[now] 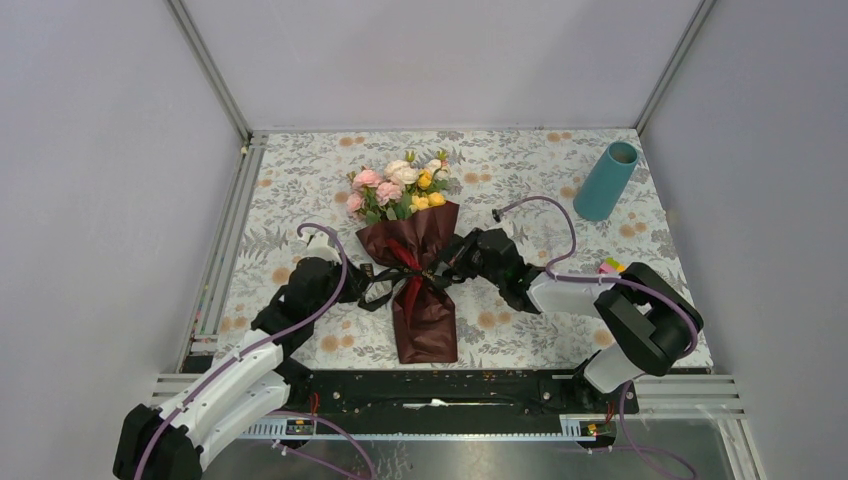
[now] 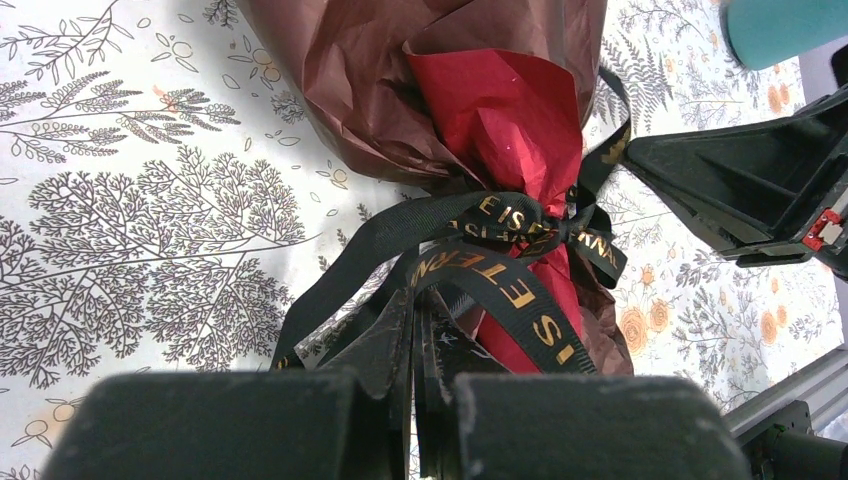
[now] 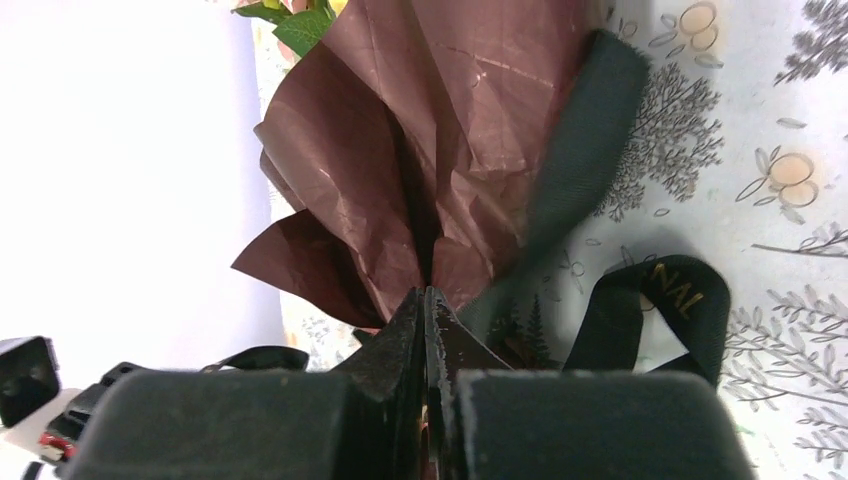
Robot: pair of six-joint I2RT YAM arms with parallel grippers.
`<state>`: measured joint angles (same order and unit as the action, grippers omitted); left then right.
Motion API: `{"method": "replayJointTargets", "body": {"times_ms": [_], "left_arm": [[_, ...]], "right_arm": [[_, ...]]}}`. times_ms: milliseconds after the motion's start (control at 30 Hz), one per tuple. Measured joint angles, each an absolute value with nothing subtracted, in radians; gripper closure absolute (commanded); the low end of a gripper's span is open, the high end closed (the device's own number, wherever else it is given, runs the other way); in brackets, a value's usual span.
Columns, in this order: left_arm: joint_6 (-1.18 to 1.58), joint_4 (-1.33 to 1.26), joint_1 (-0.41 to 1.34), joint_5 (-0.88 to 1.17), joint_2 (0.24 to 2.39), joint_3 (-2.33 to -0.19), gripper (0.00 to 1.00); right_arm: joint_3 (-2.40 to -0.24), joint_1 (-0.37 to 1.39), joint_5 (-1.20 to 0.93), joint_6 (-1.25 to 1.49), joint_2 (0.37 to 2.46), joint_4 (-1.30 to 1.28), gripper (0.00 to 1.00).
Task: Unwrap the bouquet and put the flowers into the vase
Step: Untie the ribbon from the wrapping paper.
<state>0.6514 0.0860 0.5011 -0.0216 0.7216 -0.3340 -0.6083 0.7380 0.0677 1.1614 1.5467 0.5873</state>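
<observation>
Bouquet (image 1: 421, 292): crinkled maroon paper cone; blk ribbon (image 2: 520, 300) (gold lettering)

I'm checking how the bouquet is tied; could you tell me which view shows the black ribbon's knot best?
The left wrist view: the black ribbon fills the centre, knot and gold lettering sharp. The top external view shows it small around the bouquet; the right wrist view shows only a loop and a blurred strand.
</observation>
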Motion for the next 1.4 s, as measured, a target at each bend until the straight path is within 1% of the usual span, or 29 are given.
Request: {"method": "replayJointTargets", "body": {"times_ms": [400,433,533,600,667,733,1000,1233,1400], "left_arm": [[0.651,0.108,0.497,-0.021,0.721,-0.334,1.00],[0.651,0.110,0.496,-0.021,0.721,-0.334,1.00],[0.651,0.111,0.495,-0.021,0.720,-0.334,1.00],[0.651,0.111,0.495,-0.021,0.721,-0.334,1.00],[0.651,0.111,0.495,-0.020,0.721,-0.334,1.00],[0.652,0.111,0.495,-0.020,0.721,-0.334,1.00],[0.652,0.110,0.493,-0.017,0.721,-0.334,1.00],[0.652,0.110,0.491,-0.017,0.721,-0.334,1.00],[0.651,0.110,0.491,-0.017,0.721,-0.334,1.00]], "right_arm": [[-0.621,0.757,0.202,0.978,1.543,0.546,1.00],[-0.619,0.758,0.205,0.976,1.539,0.536,0.95],[-0.598,0.759,0.208,0.985,1.508,0.516,0.71],[-0.574,0.759,0.195,1.009,1.480,0.516,0.59],[-0.553,0.761,0.175,1.041,1.468,0.527,0.51],[-0.546,0.765,0.153,1.073,1.470,0.535,0.47],[-0.559,0.801,0.072,1.183,1.515,0.599,0.44],[-0.560,0.817,0.059,1.256,1.558,0.611,0.43],[-0.562,0.826,0.059,1.299,1.591,0.623,0.39]]}}
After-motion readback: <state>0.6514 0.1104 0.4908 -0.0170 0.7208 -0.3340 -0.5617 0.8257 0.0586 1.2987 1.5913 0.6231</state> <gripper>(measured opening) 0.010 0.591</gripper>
